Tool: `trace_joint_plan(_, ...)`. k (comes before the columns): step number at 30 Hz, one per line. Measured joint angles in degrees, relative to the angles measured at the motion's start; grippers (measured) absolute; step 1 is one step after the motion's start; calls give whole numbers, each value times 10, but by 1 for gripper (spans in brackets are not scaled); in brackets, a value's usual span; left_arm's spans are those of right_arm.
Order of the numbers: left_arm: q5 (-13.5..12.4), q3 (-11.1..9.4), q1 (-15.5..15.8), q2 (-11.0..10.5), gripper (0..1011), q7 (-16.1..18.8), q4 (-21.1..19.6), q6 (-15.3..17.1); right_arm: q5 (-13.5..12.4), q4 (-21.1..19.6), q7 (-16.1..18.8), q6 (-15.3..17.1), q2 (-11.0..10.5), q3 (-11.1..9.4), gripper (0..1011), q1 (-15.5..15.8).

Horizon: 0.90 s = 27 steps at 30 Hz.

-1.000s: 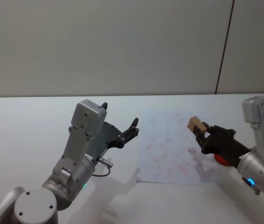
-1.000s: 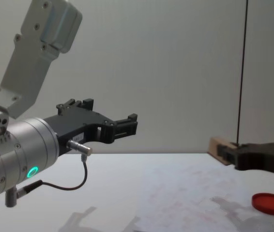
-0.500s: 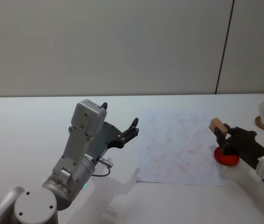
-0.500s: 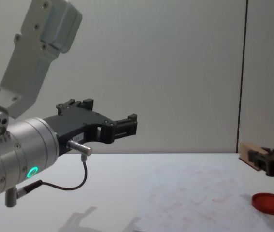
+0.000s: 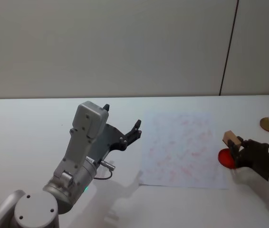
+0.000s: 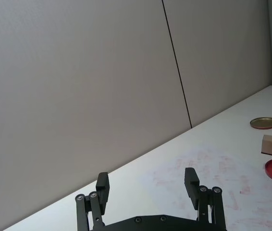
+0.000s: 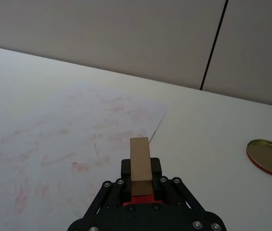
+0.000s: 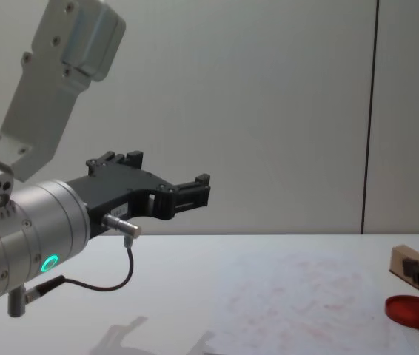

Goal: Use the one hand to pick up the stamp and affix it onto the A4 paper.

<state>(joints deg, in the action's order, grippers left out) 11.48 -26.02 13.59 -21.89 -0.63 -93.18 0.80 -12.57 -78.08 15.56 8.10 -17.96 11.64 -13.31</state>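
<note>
From where I stand, the right gripper [image 5: 236,148], a black two-fingered claw on a silver wrist, is clamped on the small tan rectangular wooden stamp [image 5: 231,139], the block sticking up and forward out of its fingers. It hangs just above the flat round red ink pad [image 5: 225,158], which sits on the white table [image 5: 25,128] right at the right-hand edge of the large white A4 paper [image 5: 179,149], a sheet covered in faint reddish-pink marks. In the chest view the stamp [image 8: 402,261] is clearly off the table, with a gap between it and the red pad [image 8: 414,310] below.

To my eye the step in hand is inking. Doing it well means bringing the block's face down flat and square on the pad, pressing lightly, then lifting straight up so the pad does not drag. After that the carry to the paper should be short and level, choosing a barer patch, and the press should be vertical to avoid a smear.

A round brass-coloured lid [image 7: 268,157] lies farther to the right, out of the way. The left gripper [image 5: 129,135], black with a green-lit ring and cable, is parked raised over the table left of the paper, fingers spread wide and empty.
</note>
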Motion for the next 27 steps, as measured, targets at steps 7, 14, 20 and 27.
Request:
trace_joint_plan(7, 0, 0, 0, 0, 993, 0, 0, 0, 1, 6, 0, 4, -3, -1, 219, 4)
trace_joint_plan(14, 0, 0, 0, 0, 993, 0, 0, 0, 1, 7, 0, 8, -4, -2, 233, 8)
trace_joint_plan(20, 0, 0, 0, 0, 993, 0, 0, 0, 2, 8, 0, 12, -5, -2, 391, 8)
trace_joint_plan(27, 0, 0, 0, 0, 993, 0, 0, 0, 3, 9, 0, 13, -5, -2, 623, 9)
